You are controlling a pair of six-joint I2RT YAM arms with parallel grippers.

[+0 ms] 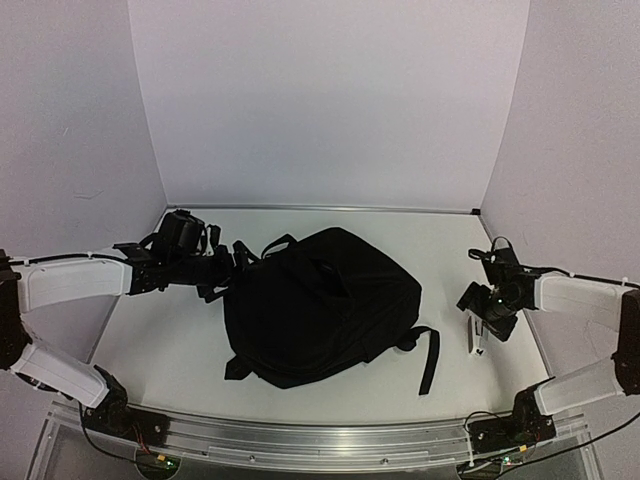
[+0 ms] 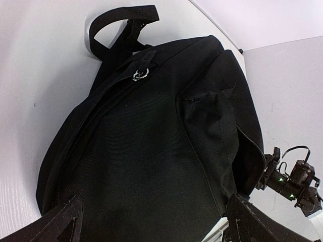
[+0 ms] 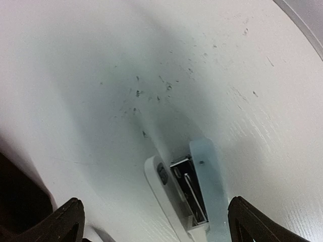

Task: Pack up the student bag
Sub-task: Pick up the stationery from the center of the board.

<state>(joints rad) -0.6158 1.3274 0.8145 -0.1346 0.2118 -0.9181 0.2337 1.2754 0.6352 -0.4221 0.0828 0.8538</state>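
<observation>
The student bag (image 1: 320,305) is a large black backpack lying in the middle of the white table, zipper closed as far as I can see. It fills the left wrist view (image 2: 151,141), with its top handle (image 2: 118,22) at the far end. My left gripper (image 1: 225,268) is open at the bag's left side, its fingers (image 2: 58,222) spread wide over the fabric. A white and pale blue stapler (image 1: 478,338) lies on the table at the right, and shows in the right wrist view (image 3: 186,194). My right gripper (image 1: 490,312) is open just above it, fingers (image 3: 68,222) on either side.
A black shoulder strap (image 1: 430,358) trails from the bag toward the front right. White walls enclose the table on three sides. An aluminium rail (image 1: 320,440) runs along the near edge. The right arm shows in the left wrist view (image 2: 292,181).
</observation>
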